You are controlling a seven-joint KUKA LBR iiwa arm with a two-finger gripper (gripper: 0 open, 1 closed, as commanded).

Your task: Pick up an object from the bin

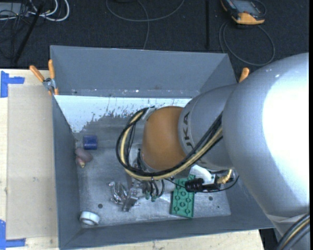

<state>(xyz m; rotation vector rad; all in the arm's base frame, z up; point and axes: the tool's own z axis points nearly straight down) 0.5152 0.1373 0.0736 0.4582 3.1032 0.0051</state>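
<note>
The end effector (124, 194) was seen low over the floor of the bin (146, 77), near its front. Whether it was apart or together could not be told. A green studded plate (181, 206) lay just beside it toward the view's right and was judged nearest. A white cap (88, 217) and a blue block (89, 142) lay farther off.

Flat green studded plate (181, 205), front right

KUKA arm (261, 139) with orange wrist cover (164, 137) reaches into grey bin (62, 165), jaws low at the floor's front middle. Just right of them lies a green studded plate (182, 202). Also a white cap (88, 217) front-left, blue block (90, 142) and pinkish lump (83, 158) by left wall.
</note>
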